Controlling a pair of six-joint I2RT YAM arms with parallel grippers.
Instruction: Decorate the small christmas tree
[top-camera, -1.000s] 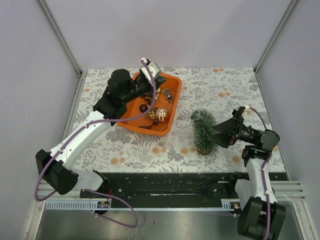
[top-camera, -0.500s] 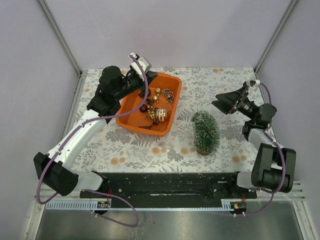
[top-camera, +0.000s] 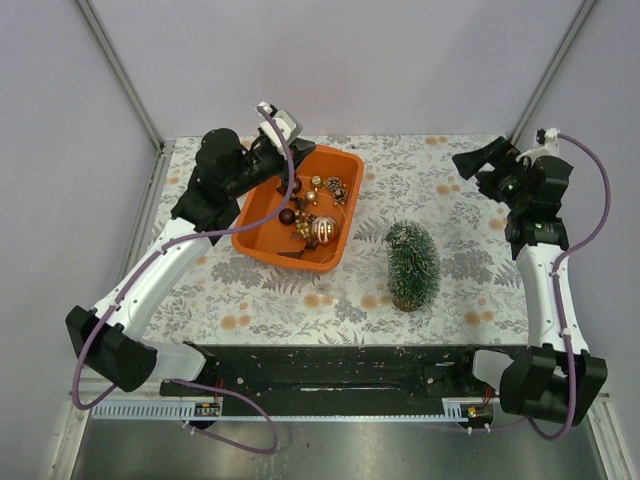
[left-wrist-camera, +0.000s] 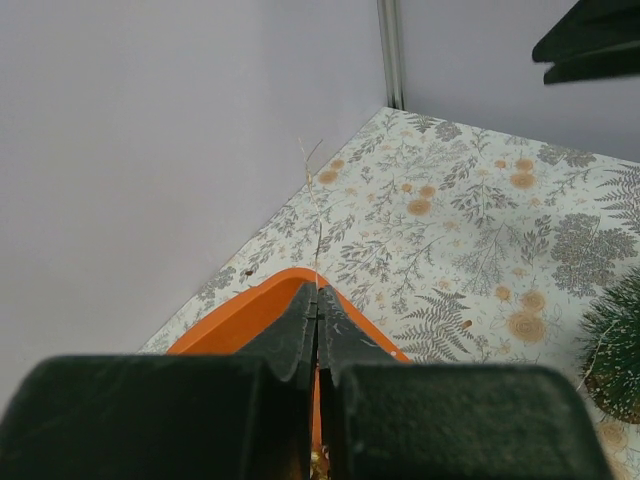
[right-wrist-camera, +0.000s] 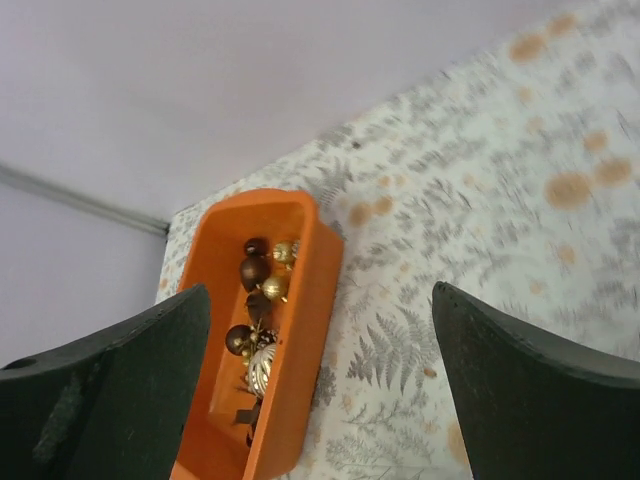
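Observation:
The small christmas tree (top-camera: 412, 264) stands upright on the floral cloth, right of the orange tub (top-camera: 262, 222); its edge also shows in the left wrist view (left-wrist-camera: 616, 350). The tub holds gold and brown baubles (top-camera: 318, 226), also seen in the right wrist view (right-wrist-camera: 256, 330). My left gripper (top-camera: 303, 160) hangs over the tub's far end. In the left wrist view it (left-wrist-camera: 318, 292) is shut on a thin gold thread (left-wrist-camera: 314, 205) that sticks out past its tips. My right gripper (top-camera: 475, 163) is raised at the far right, wide open and empty (right-wrist-camera: 320, 300), well away from the tree.
Grey walls and metal corner posts (top-camera: 535, 75) close in the table on three sides. The orange tub's rim (right-wrist-camera: 322, 262) lies ahead of the right gripper. The black rail (top-camera: 330, 365) runs along the near edge.
My left gripper has barely moved and is still over the tub. My right arm has swung from beside the tree up to the far right corner.

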